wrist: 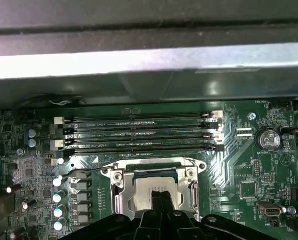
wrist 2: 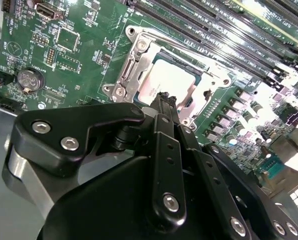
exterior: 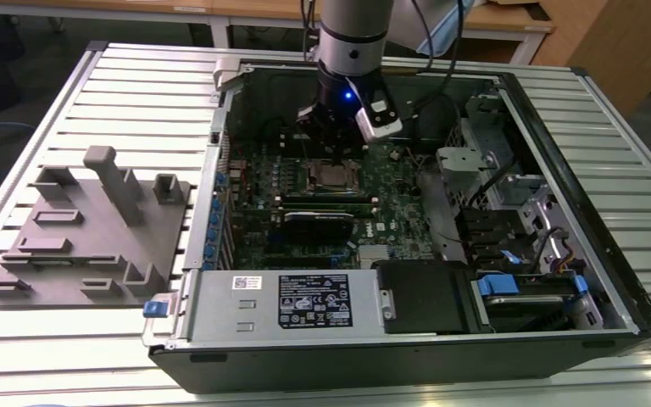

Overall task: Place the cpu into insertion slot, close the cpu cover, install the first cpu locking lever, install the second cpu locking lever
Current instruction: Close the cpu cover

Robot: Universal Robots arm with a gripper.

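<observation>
The gripper (wrist 2: 166,100) has its fingers pinched together with nothing between them. The tips sit right over the cpu (wrist 2: 164,80), touching or just above, can't tell which. The cpu lies flat in the insertion slot (wrist 2: 123,75), about mid-way across the green board (wrist: 238,165), just beside the long memory slots (wrist: 139,132) and well in from the computer case (exterior: 631,280) walls. The cpu cover (wrist: 123,197) looks down, framing the chip. Judged step: seating the cover. To do it well, press straight down on the metal frame rather than the chip top. Keep the closed tips centred so the plate goes flat, not cocked at 1 corner, and steer clear of the thin locking lever (wrist: 86,171) running off the slot's corner. Count: 1 cpu, 1 slot, 1 cover, 1 gripper, more than 4 memory slots, 1 coin battery (wrist: 267,140), and 1 lever made out for sure.
</observation>
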